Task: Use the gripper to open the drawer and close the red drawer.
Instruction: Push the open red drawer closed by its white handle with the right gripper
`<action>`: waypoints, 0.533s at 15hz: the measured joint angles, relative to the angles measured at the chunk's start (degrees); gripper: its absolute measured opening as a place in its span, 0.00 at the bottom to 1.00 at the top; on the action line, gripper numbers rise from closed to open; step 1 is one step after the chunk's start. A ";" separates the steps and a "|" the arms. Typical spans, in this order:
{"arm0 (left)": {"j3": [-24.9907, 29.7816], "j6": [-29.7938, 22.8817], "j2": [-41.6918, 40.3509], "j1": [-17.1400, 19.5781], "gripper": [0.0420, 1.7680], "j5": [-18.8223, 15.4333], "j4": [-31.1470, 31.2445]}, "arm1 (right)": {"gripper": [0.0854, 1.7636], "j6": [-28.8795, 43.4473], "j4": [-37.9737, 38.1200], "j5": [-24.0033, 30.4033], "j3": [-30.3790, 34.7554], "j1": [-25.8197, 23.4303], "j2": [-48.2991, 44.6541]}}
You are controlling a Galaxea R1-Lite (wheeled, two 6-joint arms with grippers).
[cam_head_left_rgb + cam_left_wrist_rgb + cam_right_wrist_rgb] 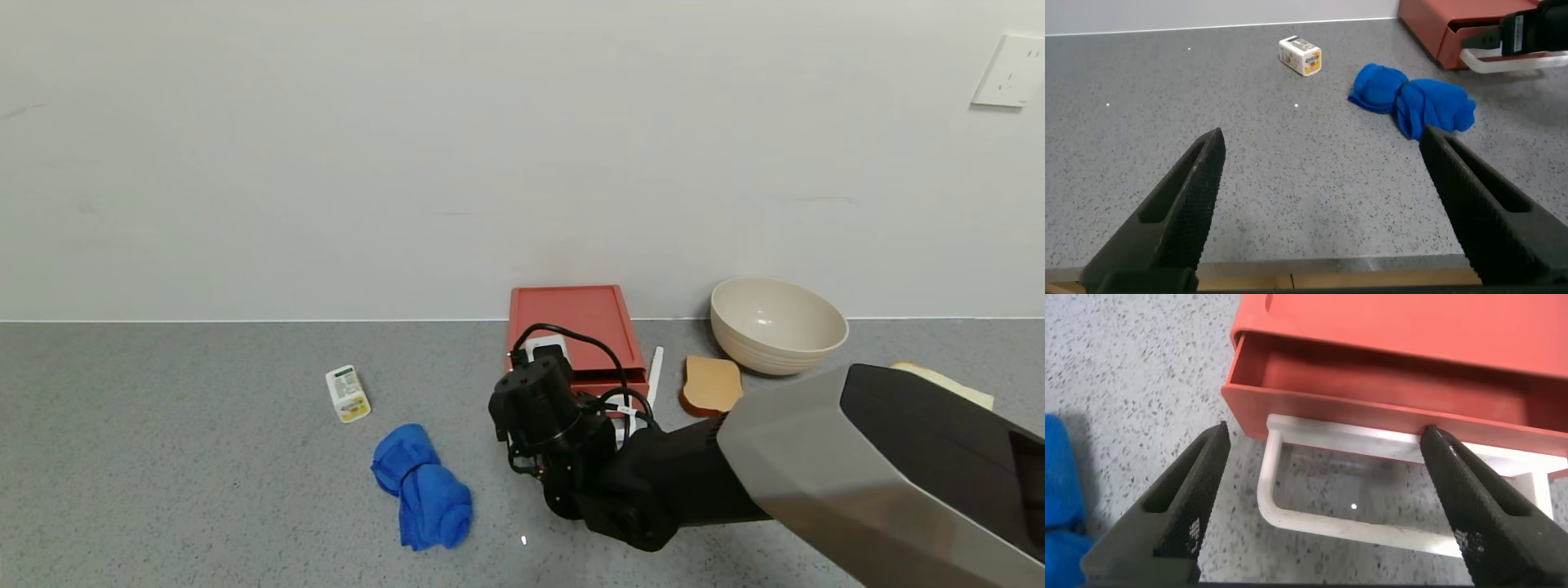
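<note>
The salmon-red drawer (571, 322) lies flat against the back wall. In the right wrist view its tray (1372, 384) is slid out a little, showing an empty red inside. The white loop handle (1355, 518) juts from the tray's front over the counter. My right gripper (1324, 433) is open just above that handle, one finger off its left end, the other across it with its tip against the tray's front. In the head view this gripper (545, 408) covers the drawer's front. My left gripper (1321, 135) is open and empty over bare counter near the front edge, far from the drawer (1437, 24).
A rolled blue cloth (424, 486) lies left of the right arm, with a small white box (348, 394) behind it. Right of the drawer are a thin white stick (655, 366), a bread slice (712, 385) and a beige bowl (775, 325).
</note>
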 joint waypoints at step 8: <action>0.00 -0.02 0.00 0.00 0.97 0.02 0.01 | 0.97 -2.32 0.00 2.16 -4.34 -2.28 2.96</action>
